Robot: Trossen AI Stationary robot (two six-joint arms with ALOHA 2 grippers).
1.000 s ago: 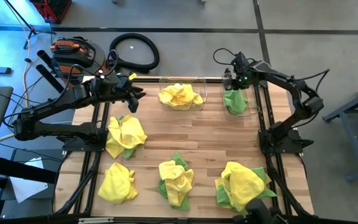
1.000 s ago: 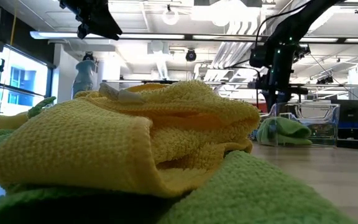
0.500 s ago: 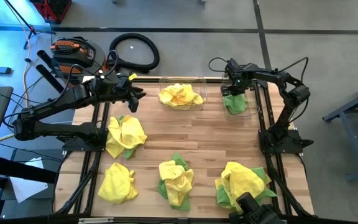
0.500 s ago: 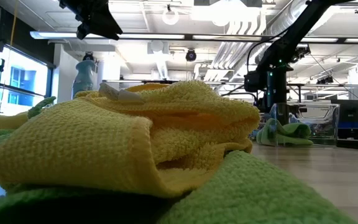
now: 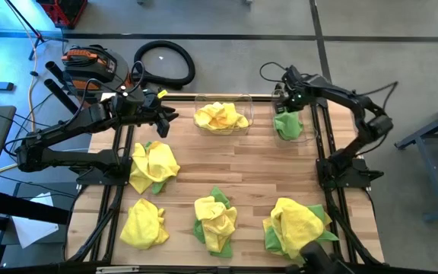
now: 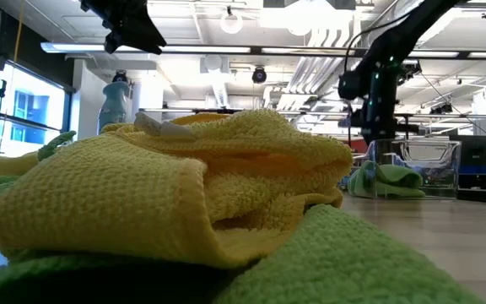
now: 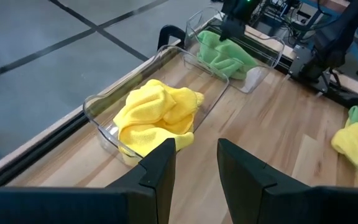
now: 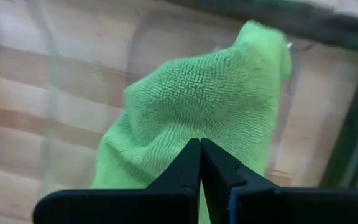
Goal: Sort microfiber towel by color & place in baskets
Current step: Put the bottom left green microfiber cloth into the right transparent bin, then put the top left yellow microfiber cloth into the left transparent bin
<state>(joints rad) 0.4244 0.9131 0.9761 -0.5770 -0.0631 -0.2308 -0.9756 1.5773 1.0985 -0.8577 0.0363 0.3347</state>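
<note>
A wider clear bin [image 5: 243, 99] at the table's far edge holds a yellow towel [image 5: 220, 116] [image 7: 155, 115]. To its right, a narrower clear bin [image 6: 435, 169] holds a green towel [image 5: 288, 125] [image 8: 197, 106]. My right gripper [image 5: 284, 102] [image 8: 201, 163] is shut and hovers just above that green towel without touching it [image 6: 379, 133]. My left gripper [image 5: 166, 116] [image 7: 196, 168] is open and held in the air left of the wider bin. Several yellow and green towel heaps [image 5: 153, 165] [image 5: 216, 221] [image 5: 295, 225] [image 5: 143, 223] lie on the table.
A yellow towel on a green one [image 6: 184, 194] fills the low view's foreground. Both arms' base frames stand along the table's left [image 5: 116, 164] and right [image 5: 333, 171] sides. A blue bottle [image 6: 115, 105] with a dark top stands far off. A black hose [image 5: 164, 62] lies on the floor beyond the table.
My right gripper dipped down toward the green towel in the narrower bin, then rose again to about where it was a second ago. My left arm kept still.
</note>
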